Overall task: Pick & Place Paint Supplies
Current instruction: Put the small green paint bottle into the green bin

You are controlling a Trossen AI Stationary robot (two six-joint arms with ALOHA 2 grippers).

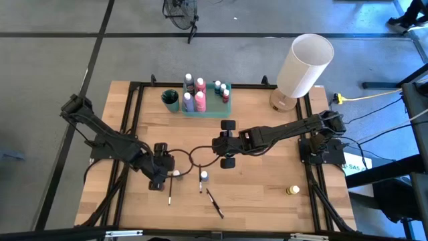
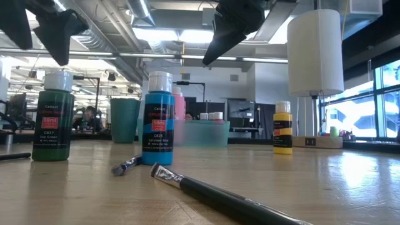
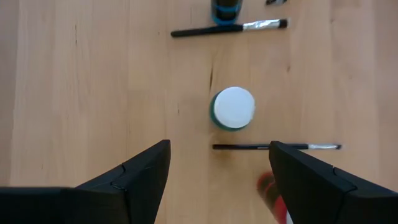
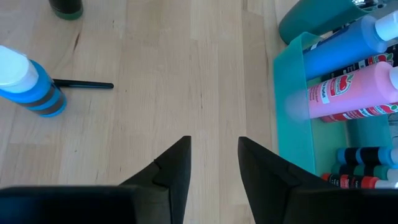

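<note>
On the wooden table a green paint bottle with a white cap (image 1: 175,173) (image 3: 233,109) stands upright. A blue one (image 1: 204,176) (image 2: 157,122) stands to its right, and a yellow one (image 1: 292,191) near the right edge. Thin dark brushes (image 1: 170,194) (image 1: 214,203) (image 3: 277,147) lie flat around them. My left gripper (image 1: 159,177) (image 3: 219,149) hangs open just left of and above the green bottle, touching nothing. My right gripper (image 1: 224,144) (image 4: 213,149) hovers open with a narrow gap over bare wood mid-table, between the blue bottle (image 4: 28,81) and the tray (image 4: 298,124).
The translucent green tray (image 1: 206,100) at the far middle holds several upright bottles, with a teal cup (image 1: 171,99) to its left. A big white lamp (image 1: 304,67) stands at the far right. Something red (image 3: 273,193) shows beside my left gripper's finger.
</note>
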